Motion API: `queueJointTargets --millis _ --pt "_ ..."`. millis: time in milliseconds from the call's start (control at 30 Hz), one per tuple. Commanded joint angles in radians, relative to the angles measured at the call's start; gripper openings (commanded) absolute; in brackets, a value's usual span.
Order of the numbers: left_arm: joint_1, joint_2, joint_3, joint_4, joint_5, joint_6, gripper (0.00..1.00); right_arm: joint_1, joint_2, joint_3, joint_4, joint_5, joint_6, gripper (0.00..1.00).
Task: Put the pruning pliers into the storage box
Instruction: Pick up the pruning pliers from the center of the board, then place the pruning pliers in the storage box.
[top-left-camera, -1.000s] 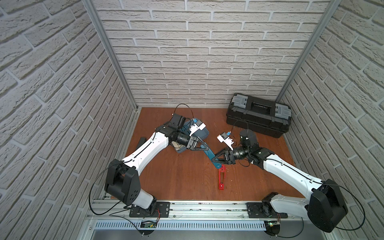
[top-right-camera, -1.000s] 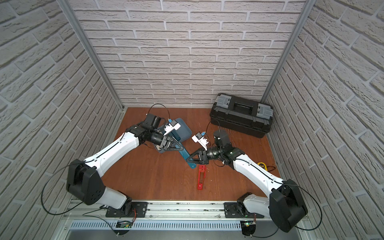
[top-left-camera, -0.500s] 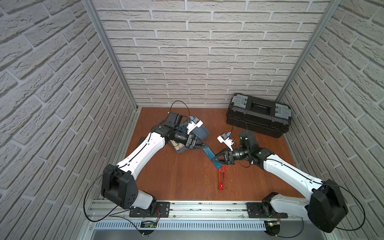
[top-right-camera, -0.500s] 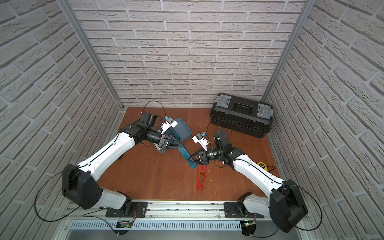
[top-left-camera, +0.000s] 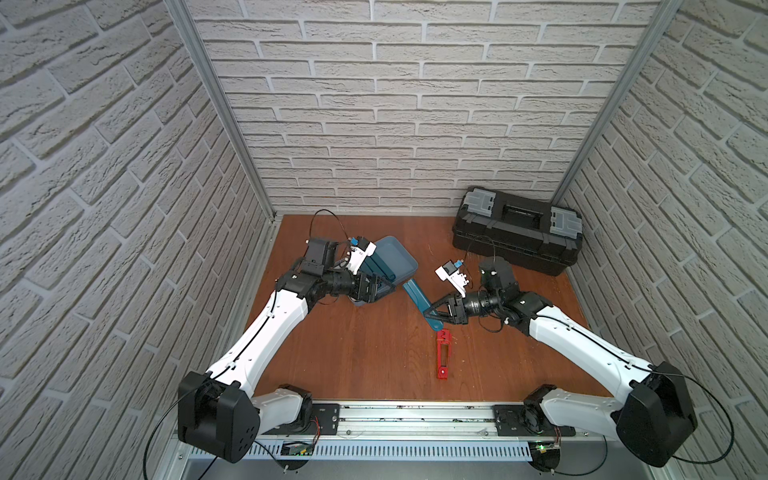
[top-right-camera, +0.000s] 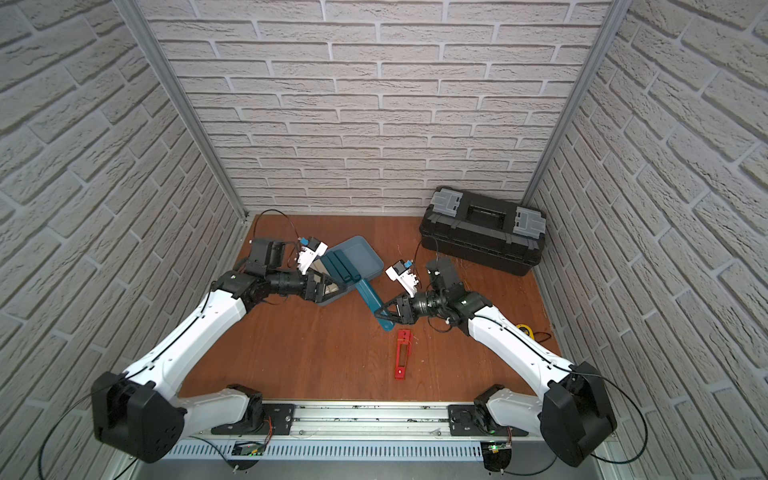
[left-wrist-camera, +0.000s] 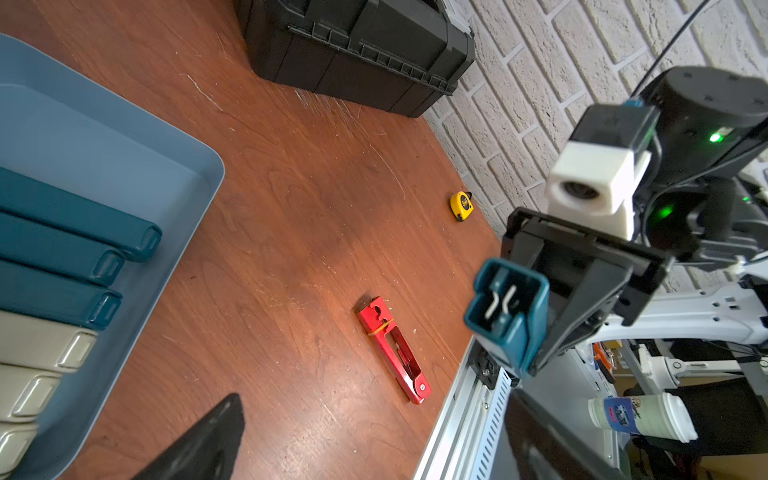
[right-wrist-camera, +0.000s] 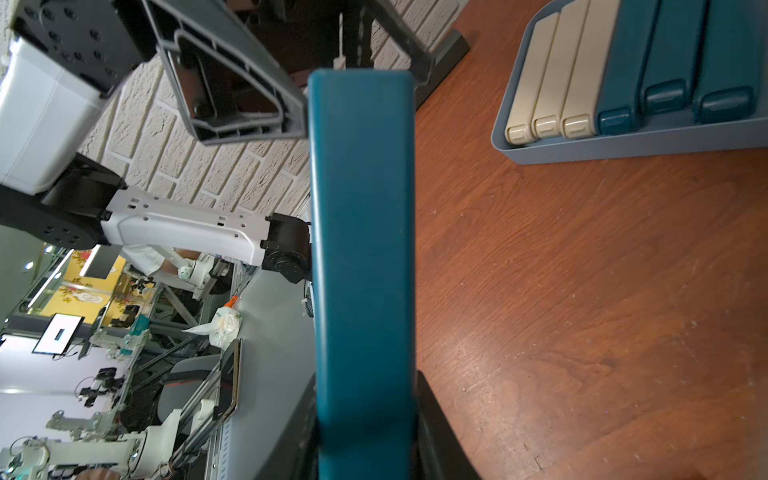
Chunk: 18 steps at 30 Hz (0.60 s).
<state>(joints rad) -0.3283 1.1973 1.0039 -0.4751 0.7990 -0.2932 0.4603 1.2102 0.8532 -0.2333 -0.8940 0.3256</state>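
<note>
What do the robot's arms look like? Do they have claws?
The left arm and right arm have smooth white shells and chunky black joints, with thin black cables looping off. Yes, sort of claws: the left gripper and right gripper are black, each with two ribbed triangular fingers and a small white camera block.

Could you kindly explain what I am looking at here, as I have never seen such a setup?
Two white robot arms stand at a wooden table. Two pictures look down from above; two come from cameras on the arms' wrists. Each arm ends in a pincer. The right pincer grips a teal pliers; the left pincer is open and empty, by the light blue storage box, which holds three beige pieces and three teal pieces. A red piece, a yellow tape measure and a black toolbox lie on the table.
</note>
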Motion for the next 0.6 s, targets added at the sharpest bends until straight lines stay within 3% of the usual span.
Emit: queueJointTargets --millis 0,267,567 --pt "0.003 -0.043 -0.057 0.113 -0.012 -0.085 0.98 0.006 0.014 0.055 -0.026 0.097 -0.017 0.03" --pt "0.004 -0.121 -0.168 0.255 -0.043 -0.240 0.98 0.028 0.154 0.181 -0.071 0.267 -0.017 0.03" --pt "0.009 -0.123 -0.261 0.403 -0.174 -0.369 0.98 0.070 0.366 0.405 -0.148 0.456 -0.036 0.03"
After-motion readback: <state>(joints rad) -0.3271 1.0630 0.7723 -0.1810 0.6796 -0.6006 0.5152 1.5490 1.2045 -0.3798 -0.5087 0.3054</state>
